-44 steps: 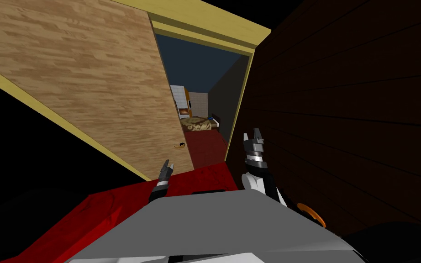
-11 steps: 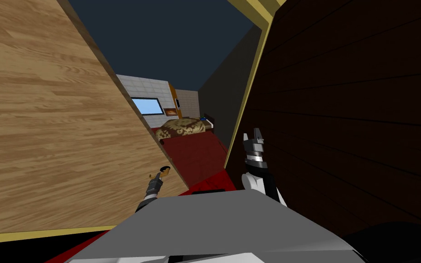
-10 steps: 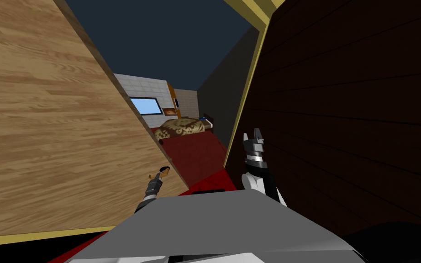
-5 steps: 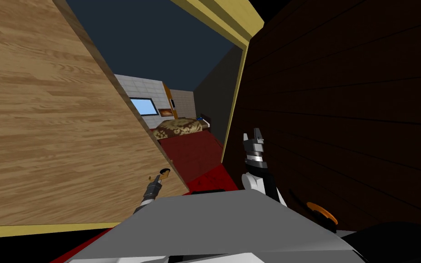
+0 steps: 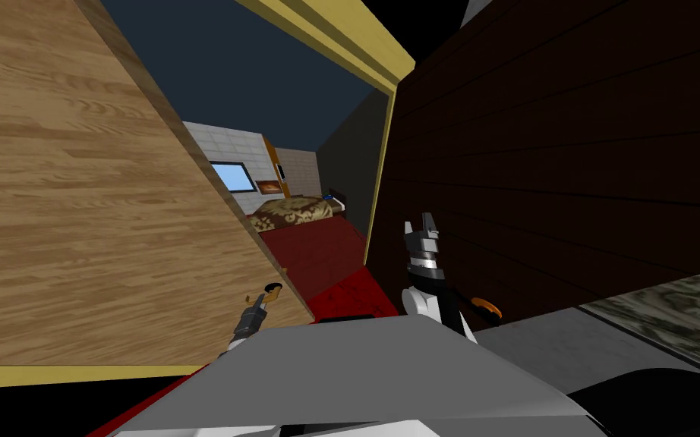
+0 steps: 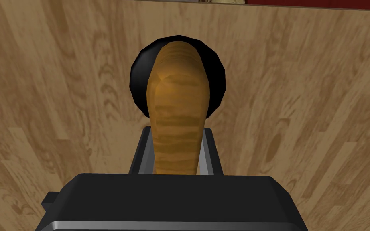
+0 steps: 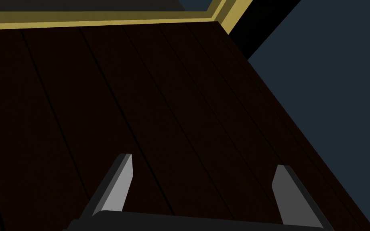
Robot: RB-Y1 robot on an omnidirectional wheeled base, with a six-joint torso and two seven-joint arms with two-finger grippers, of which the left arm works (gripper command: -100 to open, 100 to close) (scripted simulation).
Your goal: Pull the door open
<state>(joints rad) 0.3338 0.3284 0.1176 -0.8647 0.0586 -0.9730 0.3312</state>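
While the light wooden door (image 5: pixel 75 197) stands swung wide from its yellow frame (image 5: pixel 326 34) on the robot's left, its brown lever handle (image 6: pixel 178 116) is clamped between the fingers (image 6: pixel 210 154) of the left gripper (image 6: pixel 177 136). The handle is mounted on a round black plate (image 6: pixel 217 80) close to the door's free edge. The fingers are pressed against the lever's two sides near its end. Through the opening a red floor (image 5: pixel 314 254) is seen, with a bed (image 5: pixel 295 209) under a patterned cover at the far wall and a pale blue window (image 5: pixel 232 176) beside it. The right gripper (image 5: pixel 422 225) is held upright on the robot's right, close to a dark planked door (image 5: pixel 569 167), and its fingers (image 7: pixel 120 180) are set well apart.
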